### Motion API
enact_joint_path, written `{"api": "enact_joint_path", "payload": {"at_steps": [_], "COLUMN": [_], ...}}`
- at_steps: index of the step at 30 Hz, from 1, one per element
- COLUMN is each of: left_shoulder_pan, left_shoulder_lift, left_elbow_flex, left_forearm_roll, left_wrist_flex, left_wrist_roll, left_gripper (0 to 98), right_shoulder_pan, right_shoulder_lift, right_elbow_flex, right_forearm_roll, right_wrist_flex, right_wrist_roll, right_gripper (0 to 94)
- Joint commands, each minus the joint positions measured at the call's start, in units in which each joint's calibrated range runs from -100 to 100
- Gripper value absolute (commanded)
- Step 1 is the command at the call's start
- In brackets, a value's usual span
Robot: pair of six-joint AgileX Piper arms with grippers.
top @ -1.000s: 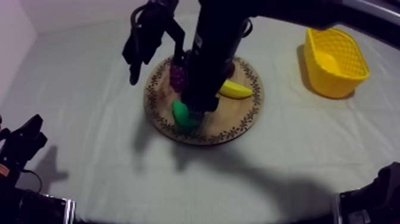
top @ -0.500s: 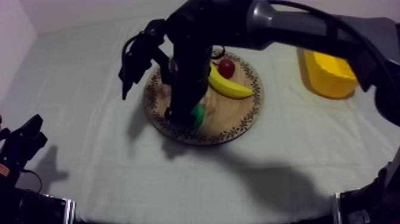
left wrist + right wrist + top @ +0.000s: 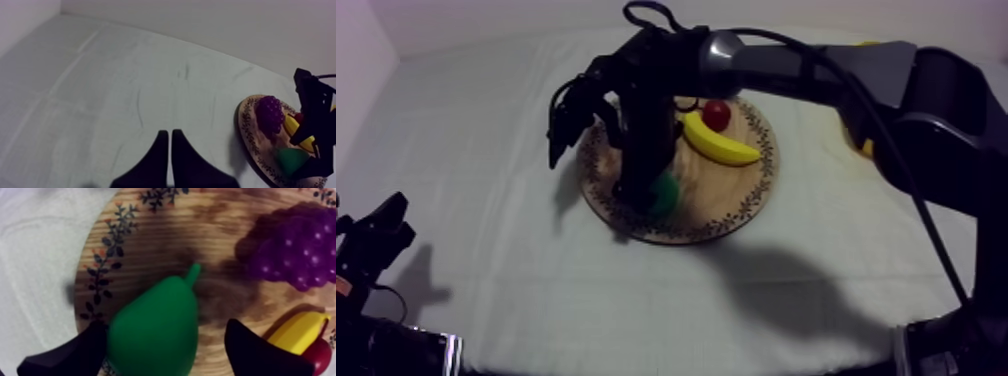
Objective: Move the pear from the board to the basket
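Note:
The green pear (image 3: 155, 328) lies on the round wooden board (image 3: 150, 248), stem toward the grapes (image 3: 295, 248). My right gripper (image 3: 160, 353) is open and low over the pear, one finger at each side of it; the finger (image 3: 250, 350) on the banana's side stands clear of it. From above, the right gripper (image 3: 648, 190) reaches down at the board's (image 3: 736, 205) left front, beside the pear (image 3: 665, 192). A sliver of the yellow basket (image 3: 857, 142) peeks out behind the right arm. My left gripper (image 3: 378, 238) rests shut at the table's left front, its fingers (image 3: 167, 152) lying together as a wedge.
A banana (image 3: 718, 147) and a small red fruit (image 3: 716, 113) lie on the board's far right part. Seen from the left wrist, the grapes (image 3: 270, 112) sit at the board's left rim, with the pear (image 3: 291, 160) below them and the right gripper to their right.
The right arm has swung lower across the table, covering the basket and uncovering the banana and red fruit. Its gripper stays at the pear, which remains on the board.

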Motion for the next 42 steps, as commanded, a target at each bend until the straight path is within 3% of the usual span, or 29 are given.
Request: {"api": "enact_joint_path", "payload": {"at_steps": [1, 14, 24, 34, 42], "left_shoulder_pan": [0.0, 0.0, 0.0, 0.0, 0.0], "left_shoulder_lift": [0.0, 0.0, 0.0, 0.0, 0.0], "left_elbow_flex": [0.0, 0.0, 0.0, 0.0, 0.0], "left_forearm_roll": [-0.03, -0.03, -0.03, -0.03, -0.03], "left_wrist_flex": [0.0, 0.0, 0.0, 0.0, 0.0], "left_wrist_roll": [0.0, 0.0, 0.0, 0.0, 0.0], "left_gripper": [0.1, 0.1, 0.1, 0.1, 0.1], "right_shoulder_pan": [0.0, 0.1, -0.6, -1.0, 0.9], "right_shoulder_lift": [0.4, 0.0, -8.3, -22.3, -31.9], "right_elbow_flex": [-0.2, 1.6, 5.2, 5.1, 6.3], "right_forearm_roll": [0.1, 0.2, 0.7, 1.5, 2.1], "right_wrist_flex": [0.1, -0.7, -0.2, 5.5, 10.4], "right_wrist_roll": [0.0, -0.6, -0.8, -0.8, -3.6], "right_gripper": [68.5, 41.7, 39.5, 39.7, 39.3]}}
